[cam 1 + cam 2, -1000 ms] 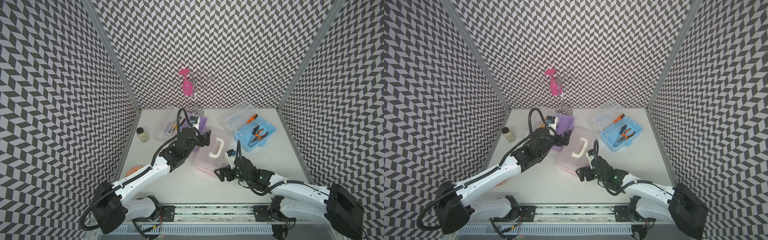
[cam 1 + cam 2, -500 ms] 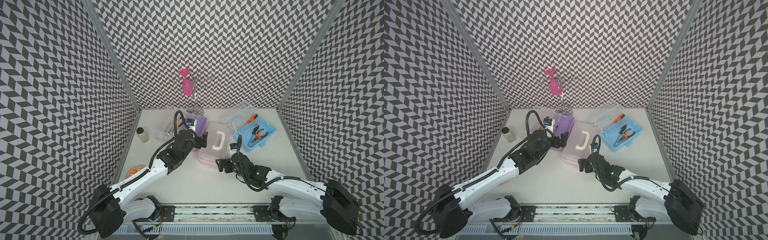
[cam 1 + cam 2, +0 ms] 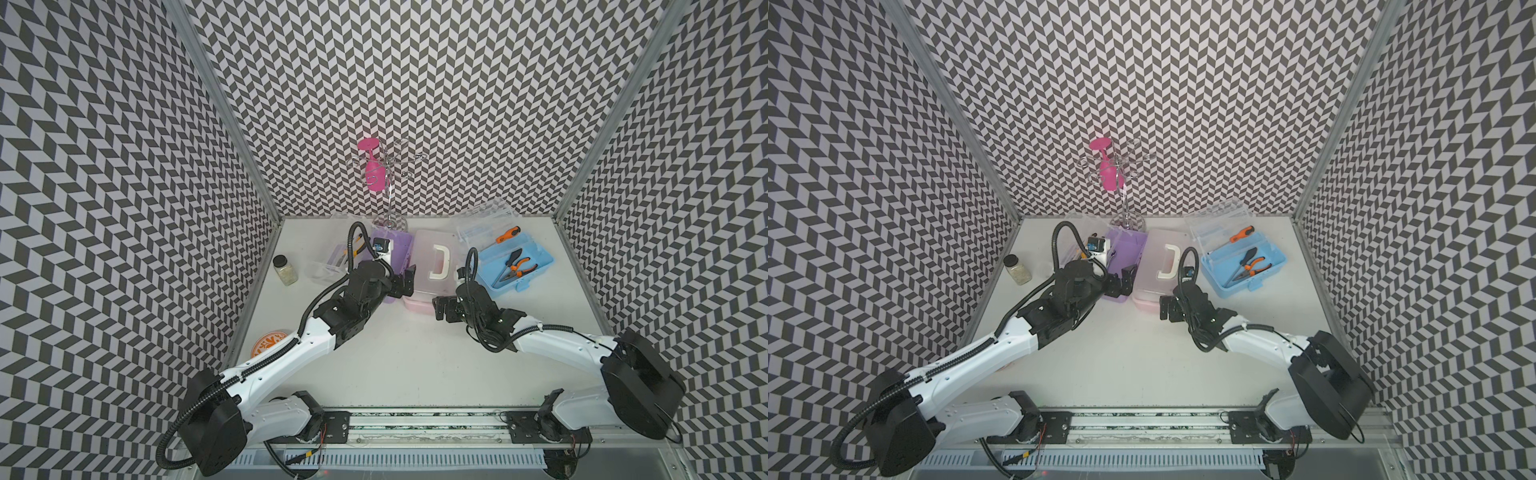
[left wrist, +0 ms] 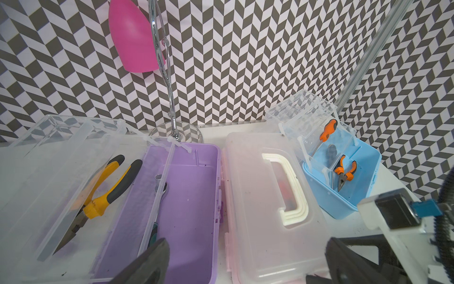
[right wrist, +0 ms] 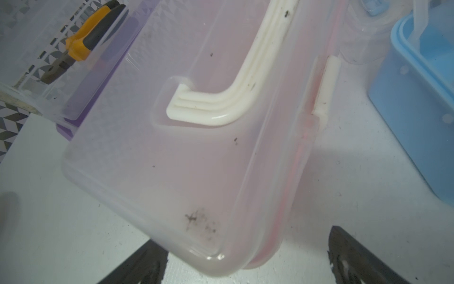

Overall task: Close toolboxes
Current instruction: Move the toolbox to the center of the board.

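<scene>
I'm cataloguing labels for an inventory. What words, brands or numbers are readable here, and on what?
No text can be read.
Orange disc: a white design, too small to tell whether it is lettering.
Purple toolbox, pink toolbox, blue toolbox, jar: no print visible.

Pink toolbox [image 3: 417,306] contents blurred under lid [image 4: 248,177]; orange disc [image 3: 266,345] partly hidden.

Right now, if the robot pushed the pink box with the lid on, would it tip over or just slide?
Probably slide: the pink box is low and wide, flat on the smooth table. It looks like thin plastic, so likely light. Its white handle lies flat on top, so grabbing it may be tricky.
</scene>
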Controlling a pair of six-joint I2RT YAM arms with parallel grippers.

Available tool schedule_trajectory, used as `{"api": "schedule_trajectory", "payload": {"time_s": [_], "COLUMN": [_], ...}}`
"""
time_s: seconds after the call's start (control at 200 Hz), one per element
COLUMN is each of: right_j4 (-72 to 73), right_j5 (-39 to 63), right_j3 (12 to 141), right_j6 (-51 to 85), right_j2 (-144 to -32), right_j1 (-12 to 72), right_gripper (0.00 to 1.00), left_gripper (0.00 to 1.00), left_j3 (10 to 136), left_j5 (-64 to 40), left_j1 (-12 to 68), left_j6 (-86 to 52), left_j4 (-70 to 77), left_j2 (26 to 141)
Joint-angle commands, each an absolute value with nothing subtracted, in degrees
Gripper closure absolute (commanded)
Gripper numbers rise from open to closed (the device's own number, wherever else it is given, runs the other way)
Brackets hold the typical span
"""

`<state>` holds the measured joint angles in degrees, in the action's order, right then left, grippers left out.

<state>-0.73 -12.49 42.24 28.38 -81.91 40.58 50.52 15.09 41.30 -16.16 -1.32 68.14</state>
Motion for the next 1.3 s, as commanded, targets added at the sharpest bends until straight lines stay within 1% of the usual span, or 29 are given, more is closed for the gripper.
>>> {"api": "schedule_trajectory", "payload": {"time_s": [0.0,0.24,0.346,0.561,0.801,0.987,1.057,1.147,1.217,1.292], "right_j4": [4.45,1.8,1.41,0.01,0.44,-0.44,-0.28,-0.14,0.63,0.71], "right_j5": [-11.92,-5.63,-3.47,-2.02,-6.0,-4.57,-4.32,-3.22,-2.56,-1.56], "right_j3": [45.88,54.94,57.8,61.33,60.25,60.88,61.41,62.58,63.27,64.57], "right_j6": [26.62,25.21,24.66,23.38,24.02,25.42,25.77,26.51,27.1,27.72], "right_j2": [-84.81,-93.87,-95.69,-92.69,-87.51,-88.95,-90.16,-92.09,-93.56,-95.8], "right_j1": [37.82,32.5,31.23,29.0,24.05,17.73,15.71,13.16,11.54,9.85], "right_gripper": [0.01,0.0,0.0,0.01,0.0,0.06,0.1,0.14,0.19,0.22], "left_gripper": [0.01,0.01,0.01,0.01,0.01,0.01,0.01,0.01,0.01,0.01], "left_j3": [49.93,50.09,50.27,50.64,50.23,49.88,49.75,49.6,49.58,49.71], "left_j5": [14.44,13.63,13.54,13.27,12.93,12.39,12.3,12.24,12.13,12.13], "left_j1": [40.96,40.87,40.78,40.69,40.35,40.25,40.18,40.14,40.17,40.17], "left_j6": [-16.61,-16.87,-16.78,-16.44,-16.34,-16.35,-16.38,-16.43,-16.42,-16.35], "left_j4": [0.31,0.66,0.77,0.88,1.29,1.57,1.63,1.63,1.58,1.45], "left_j2": [68.33,69.68,70.52,72.13,72.57,72.47,72.33,72.34,72.45,72.6]}}
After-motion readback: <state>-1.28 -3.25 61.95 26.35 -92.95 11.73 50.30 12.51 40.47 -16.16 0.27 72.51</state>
